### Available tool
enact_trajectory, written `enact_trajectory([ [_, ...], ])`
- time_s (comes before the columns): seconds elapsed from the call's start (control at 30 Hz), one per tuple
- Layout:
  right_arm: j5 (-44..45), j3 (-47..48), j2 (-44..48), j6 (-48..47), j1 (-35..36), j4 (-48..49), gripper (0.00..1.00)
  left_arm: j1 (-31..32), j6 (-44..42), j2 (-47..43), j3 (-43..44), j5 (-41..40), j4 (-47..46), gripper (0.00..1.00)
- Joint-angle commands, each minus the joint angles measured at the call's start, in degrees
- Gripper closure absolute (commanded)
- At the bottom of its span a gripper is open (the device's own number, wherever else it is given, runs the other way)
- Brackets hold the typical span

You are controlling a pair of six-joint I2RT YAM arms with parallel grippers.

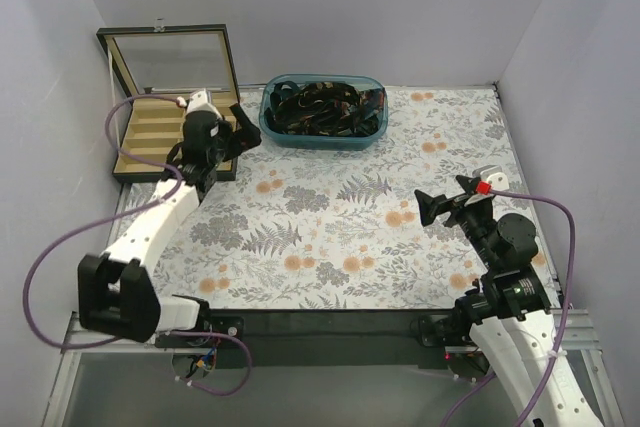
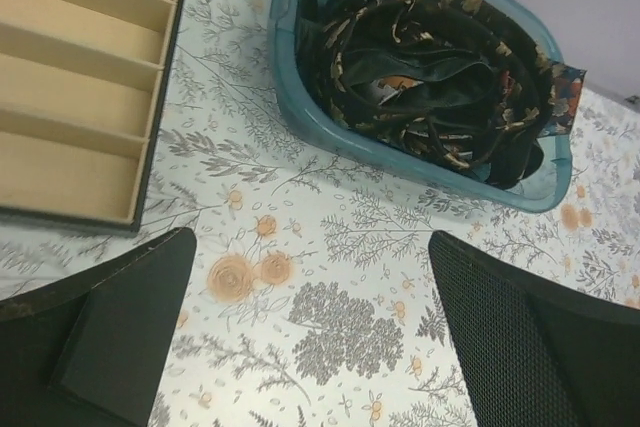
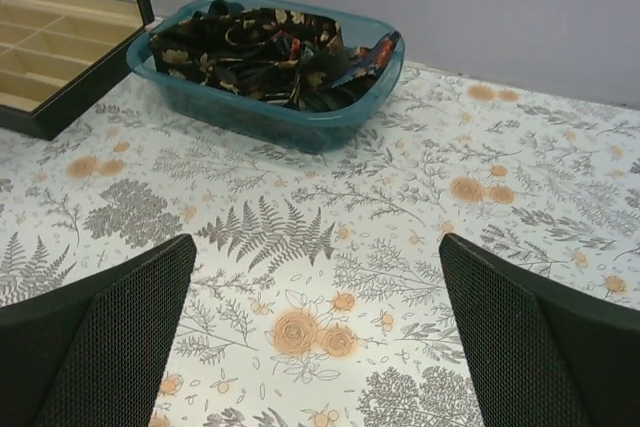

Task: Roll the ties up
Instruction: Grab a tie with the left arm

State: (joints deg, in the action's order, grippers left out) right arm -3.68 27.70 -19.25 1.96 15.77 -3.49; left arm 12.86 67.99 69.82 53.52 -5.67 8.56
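The ties (image 1: 322, 107) lie in a tangled dark heap with orange-gold patterning inside a teal plastic bin (image 1: 320, 141) at the back middle of the table. My left gripper (image 1: 241, 125) hovers just left of the bin, open and holding nothing. In the left wrist view the ties (image 2: 430, 67) fill the bin (image 2: 300, 117) ahead of the open gripper (image 2: 310, 242). My right gripper (image 1: 446, 197) hangs open over the right side of the cloth, well short of the bin. The right wrist view shows the ties (image 3: 260, 52) far beyond the empty gripper (image 3: 315, 242).
A black case (image 1: 160, 137) with tan compartments and a raised glass lid stands at the back left, beside the left gripper; its dividers (image 2: 70, 77) are empty. A floral cloth (image 1: 340, 237) covers the table. Purple cables loop off both arms.
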Motion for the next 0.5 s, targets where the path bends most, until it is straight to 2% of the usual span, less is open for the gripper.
enact_trajectory([
  [0.0, -3.1, -0.1, -0.8, 1.6, 0.4, 1.4, 0.02, 0.6, 0.2, 10.0, 9.3, 4.0, 0.2, 0.02],
  [0.17, -4.1, -1.1, -0.9, 1.6, 0.5, 1.4, 0.02, 1.9, -1.6, 27.9, 24.5, 2.8, 0.5, 0.02],
  [0.27, -5.0, -1.0, -1.3, 1.8, 0.5, 1.4, 0.02, 2.8, -3.7, 35.4, 34.0, 1.8, 2.2, 0.04],
  [0.4, -7.1, -0.3, -2.4, 2.2, 0.6, 0.9, 0.01, 4.1, -7.0, 48.5, 45.7, -1.4, 4.4, 0.12],
  [0.47, -7.6, -0.2, -2.6, 2.4, 0.5, 0.8, 0.02, 4.5, -9.2, 52.2, 49.9, -2.4, 5.3, 0.16],
])
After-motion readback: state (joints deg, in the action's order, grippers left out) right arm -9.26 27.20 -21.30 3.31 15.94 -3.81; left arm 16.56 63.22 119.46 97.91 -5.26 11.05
